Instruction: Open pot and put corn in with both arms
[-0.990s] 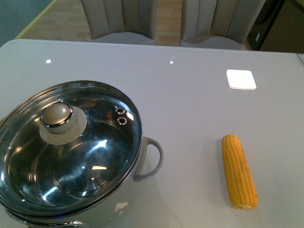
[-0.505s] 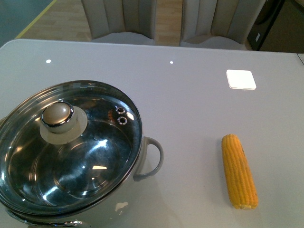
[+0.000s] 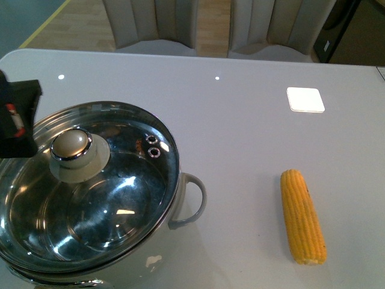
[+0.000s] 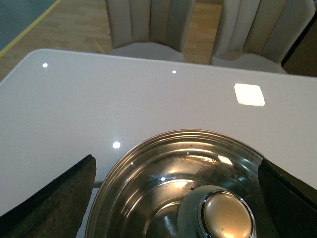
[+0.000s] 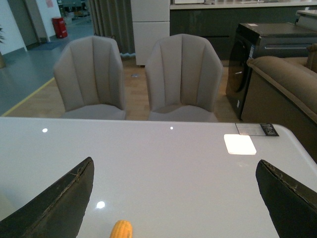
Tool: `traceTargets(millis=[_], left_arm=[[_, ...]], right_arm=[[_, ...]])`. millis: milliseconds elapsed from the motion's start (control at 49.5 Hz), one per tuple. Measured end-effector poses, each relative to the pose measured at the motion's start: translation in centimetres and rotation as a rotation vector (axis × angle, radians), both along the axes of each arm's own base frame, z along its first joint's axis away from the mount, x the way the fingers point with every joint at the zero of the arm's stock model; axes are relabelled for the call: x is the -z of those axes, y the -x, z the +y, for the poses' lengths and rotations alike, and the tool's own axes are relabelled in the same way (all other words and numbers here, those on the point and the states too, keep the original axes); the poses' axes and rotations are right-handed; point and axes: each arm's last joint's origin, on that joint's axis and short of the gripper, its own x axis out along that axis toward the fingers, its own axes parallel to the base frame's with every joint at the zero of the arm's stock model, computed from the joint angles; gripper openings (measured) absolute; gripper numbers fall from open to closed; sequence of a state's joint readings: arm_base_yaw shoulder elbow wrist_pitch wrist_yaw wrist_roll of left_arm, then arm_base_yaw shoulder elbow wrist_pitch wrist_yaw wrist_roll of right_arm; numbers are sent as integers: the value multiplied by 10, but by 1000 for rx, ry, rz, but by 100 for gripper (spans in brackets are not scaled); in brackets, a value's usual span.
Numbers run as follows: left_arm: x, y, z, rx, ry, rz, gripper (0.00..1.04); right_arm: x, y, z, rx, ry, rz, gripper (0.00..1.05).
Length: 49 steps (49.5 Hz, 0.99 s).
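Note:
The shiny steel pot point(image 3: 174, 208) stands at the front left of the white table point(image 3: 240, 132), covered by its glass lid point(image 3: 114, 198) with a pale round knob point(image 3: 72, 146). The yellow corn point(image 3: 302, 217) lies at the front right, well apart from the pot. My left gripper point(image 4: 176, 198) is open, its jaws wide on either side of the lid point(image 4: 173, 168), above the knob point(image 4: 223, 215); part of it shows at the front view's left edge point(image 3: 17, 114). My right gripper point(image 5: 176, 198) is open above the table; only the corn's tip point(image 5: 121, 230) shows below it.
A bright square reflection point(image 3: 305, 100) lies on the table at the back right. Two grey chairs point(image 3: 150, 24) stand behind the table's far edge. The pot's grey loop handle point(image 3: 194, 201) points toward the corn.
The left gripper has come into the front view at the left edge, beside the lid. Pot, lid and corn have not moved.

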<state>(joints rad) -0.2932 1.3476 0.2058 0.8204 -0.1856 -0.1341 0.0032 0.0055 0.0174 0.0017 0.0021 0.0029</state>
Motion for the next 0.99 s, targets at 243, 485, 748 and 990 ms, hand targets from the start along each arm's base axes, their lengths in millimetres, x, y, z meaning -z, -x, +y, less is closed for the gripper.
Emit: traceTargets(millis=[243, 485, 748, 990], left_arm=[[35, -30, -11, 24, -28, 46, 98], [55, -38, -23, 72, -49, 56, 98], [70, -36, -28, 99, -75, 92, 98], [74, -37, -32, 115, -87, 98, 98]], right_arm=[[0, 0, 0, 0, 0, 0, 96], [0, 0, 0, 0, 0, 0, 96], [0, 0, 0, 0, 0, 0, 96], [0, 0, 0, 0, 0, 0, 96]])
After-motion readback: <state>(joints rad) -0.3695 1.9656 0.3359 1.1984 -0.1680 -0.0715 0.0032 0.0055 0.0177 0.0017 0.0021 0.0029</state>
